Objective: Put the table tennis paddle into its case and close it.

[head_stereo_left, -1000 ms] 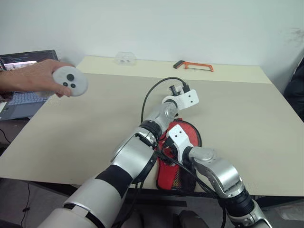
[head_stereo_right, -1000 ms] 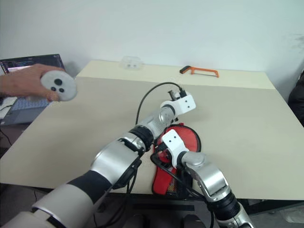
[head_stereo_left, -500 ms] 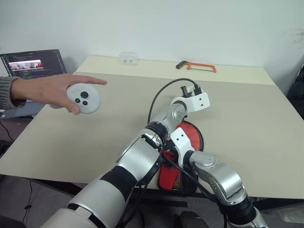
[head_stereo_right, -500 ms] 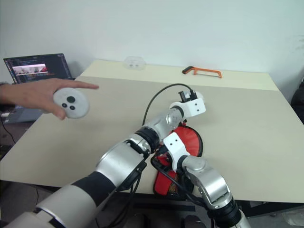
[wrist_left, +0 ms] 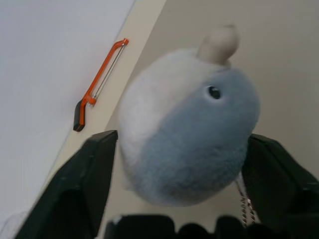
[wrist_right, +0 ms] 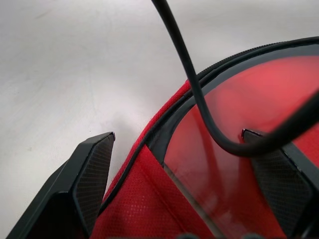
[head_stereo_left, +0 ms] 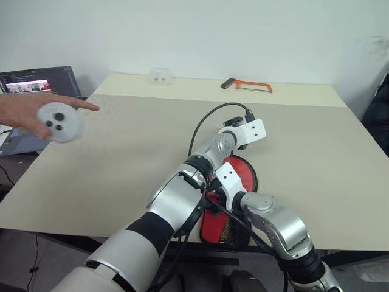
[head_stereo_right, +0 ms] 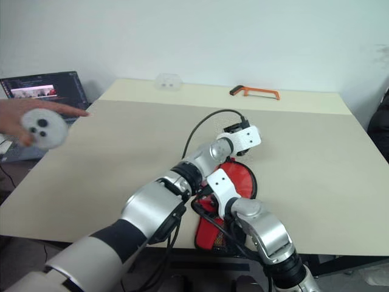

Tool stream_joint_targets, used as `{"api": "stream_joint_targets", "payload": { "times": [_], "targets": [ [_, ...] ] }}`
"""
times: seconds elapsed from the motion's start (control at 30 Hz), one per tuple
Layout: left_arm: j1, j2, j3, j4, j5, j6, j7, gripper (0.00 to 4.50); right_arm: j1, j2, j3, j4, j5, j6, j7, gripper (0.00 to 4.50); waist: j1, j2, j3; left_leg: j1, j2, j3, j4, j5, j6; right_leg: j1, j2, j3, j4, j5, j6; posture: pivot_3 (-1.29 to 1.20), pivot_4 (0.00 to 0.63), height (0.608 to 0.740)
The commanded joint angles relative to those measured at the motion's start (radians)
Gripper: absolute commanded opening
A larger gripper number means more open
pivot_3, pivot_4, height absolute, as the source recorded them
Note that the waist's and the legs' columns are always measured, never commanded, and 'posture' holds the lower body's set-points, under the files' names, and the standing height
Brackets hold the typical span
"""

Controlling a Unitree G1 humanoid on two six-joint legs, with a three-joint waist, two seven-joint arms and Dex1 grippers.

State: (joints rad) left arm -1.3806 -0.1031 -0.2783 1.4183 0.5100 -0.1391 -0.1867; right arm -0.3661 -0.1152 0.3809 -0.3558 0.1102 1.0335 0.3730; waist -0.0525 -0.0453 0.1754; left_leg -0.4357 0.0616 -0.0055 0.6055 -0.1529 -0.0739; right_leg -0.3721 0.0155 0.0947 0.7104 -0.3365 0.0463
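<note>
1. The left gripper (wrist_left: 180, 137) is spread wide. A grey-and-white plush toy (wrist_left: 174, 89) with 1 dark eye and a bead chain sits between its 2 fingers. They do not visibly squeeze it.
2. The right gripper (wrist_right: 177, 134) is also wide open and grasps nothing. 1 finger is over the bare table (head_stereo_left: 121, 158) just beside the case (head_stereo_left: 246, 176). The other is over the case's red inside, and a black cable (wrist_right: 184, 64) crosses between them.
3. The right wrist view shows detail the head views lack: red mesh fabric, black zip edging and, inside it, a smooth red face. This looks to be the table tennis paddle (wrist_right: 234, 94). Its handle cannot be made out.
4. The head views show the case lying flat under both wrists. Its long axis runs away from the robot, with the round end farther and the narrow black-mesh end at the table's near edge.
5. Well beyond the case, an orange hacksaw (head_stereo_left: 246, 85) lies by the far edge. The left wrist view catches it past the plush.
6. Far left of the case, a person's hand (head_stereo_left: 24, 109) holds a round white controller (head_stereo_left: 59, 121) in front of a laptop (head_stereo_left: 36, 82). The laptop's screen text is unreadable.
</note>
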Motion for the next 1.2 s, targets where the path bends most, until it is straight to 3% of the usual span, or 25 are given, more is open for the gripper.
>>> {"api": "stream_joint_targets", "payload": {
  "times": [0.03,0.27,0.5,0.63,0.77,0.97,1.07,1.2],
  "targets": [
    [-0.019,0.009,0.034,-0.043,-0.049,-0.043,-0.139,4.46,0.026,-0.003,0.033,0.115,0.024,0.037,0.023,4.50,-0.007,0.001,0.000,0.000,0.000,0.000,0.000,0.000,0.000,0.000,0.000,0.000,0.000,0.000,0.000,0.00,0.150,0.740],
    [-0.039,0.118,0.086,-0.070,-0.138,-0.086,-0.468,4.46,-0.014,-0.049,0.044,0.179,0.026,-0.016,0.080,4.50,-0.030,0.002,-0.001,0.001,0.001,0.001,-0.001,0.000,0.000,0.000,0.001,0.002,0.000,0.000,0.000,0.00,0.150,0.740],
    [-0.087,0.280,0.218,-0.176,-0.325,-0.096,-0.785,4.46,-0.069,-0.132,0.010,0.221,0.044,-0.078,0.170,4.50,-0.032,0.002,-0.001,0.001,0.001,0.001,-0.001,0.000,0.000,0.000,0.001,0.002,0.000,0.000,0.000,0.00,0.150,0.740],
    [-0.060,0.426,0.291,-0.375,-0.473,-0.015,-1.013,4.46,-0.115,-0.205,-0.078,0.125,0.111,-0.029,0.237,4.50,-0.032,0.003,0.001,0.001,0.001,0.002,-0.002,0.000,0.000,-0.001,0.000,0.002,0.000,0.000,0.000,0.00,0.150,0.740],
    [0.074,0.564,0.306,-0.672,-0.579,0.138,-1.163,4.46,-0.153,-0.307,-0.188,-0.031,0.238,0.079,0.318,4.50,-0.031,0.005,0.002,0.000,0.001,0.003,-0.007,0.000,0.000,-0.002,0.000,0.002,-0.004,0.000,0.000,0.00,0.150,0.740],
    [0.322,0.666,0.292,-1.147,-0.664,0.497,-1.113,4.46,-0.197,-0.501,-0.395,-0.169,0.431,0.148,0.457,4.50,-0.028,0.008,0.006,-0.002,0.002,0.001,-0.011,0.000,0.000,-0.003,0.000,0.000,-0.008,-0.001,-0.003,0.00,0.150,0.740],
    [0.473,0.637,0.280,-1.358,-0.703,0.632,-1.025,4.46,-0.264,-0.538,-0.522,-0.126,0.521,0.163,0.476,4.50,-0.023,0.008,0.006,-0.004,0.002,0.001,-0.011,0.000,0.000,-0.002,-0.001,0.000,-0.012,0.002,-0.006,0.00,0.150,0.740],
    [0.629,0.509,0.270,-1.518,-0.748,0.788,-0.829,4.46,-0.398,-0.482,-0.588,0.056,0.458,0.176,0.288,4.50,-0.014,0.008,0.006,-0.003,0.002,0.000,-0.011,0.000,0.000,-0.001,-0.001,-0.001,-0.012,0.002,-0.005,0.00,0.150,0.740]
  ]
}}
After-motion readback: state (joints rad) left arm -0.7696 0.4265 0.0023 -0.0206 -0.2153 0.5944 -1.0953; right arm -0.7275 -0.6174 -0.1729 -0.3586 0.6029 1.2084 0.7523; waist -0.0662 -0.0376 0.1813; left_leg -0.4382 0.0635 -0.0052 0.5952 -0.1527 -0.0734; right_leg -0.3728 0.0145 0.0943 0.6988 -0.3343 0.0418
